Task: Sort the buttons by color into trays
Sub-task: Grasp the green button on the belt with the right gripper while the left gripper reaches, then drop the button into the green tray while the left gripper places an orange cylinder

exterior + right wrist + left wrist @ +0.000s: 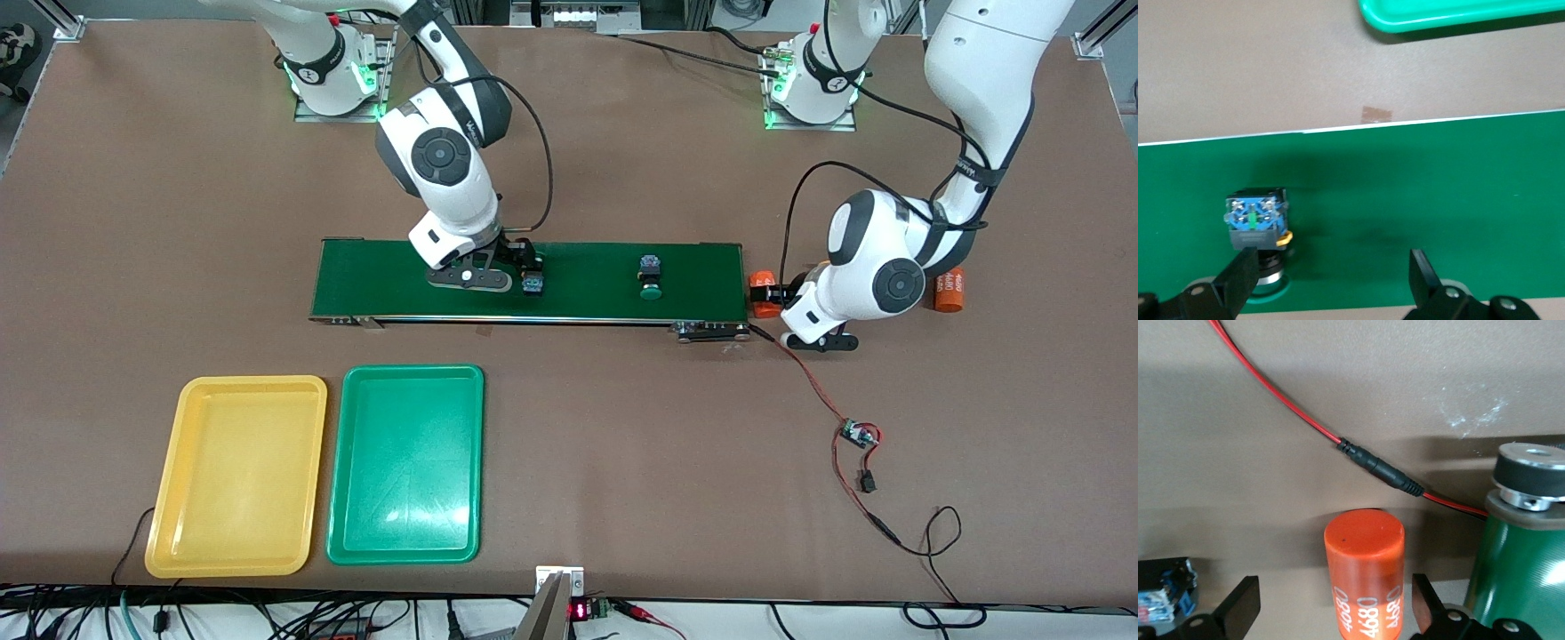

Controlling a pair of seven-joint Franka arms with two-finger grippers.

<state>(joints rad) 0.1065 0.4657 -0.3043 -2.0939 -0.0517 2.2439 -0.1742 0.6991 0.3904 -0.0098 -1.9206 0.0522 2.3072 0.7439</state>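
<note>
The right pincer [1331, 283] hangs wide open and empty over the long dark-green belt [1438, 200]; the black-blue yellow-collared button [1257, 223] sits off-centre, well below the fingers.

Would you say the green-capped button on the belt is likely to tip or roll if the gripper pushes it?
The green-capped button lies on its side on the belt, so probably no tipping. Its round cap might let it pivot; the boxy body should resist rolling.
</note>
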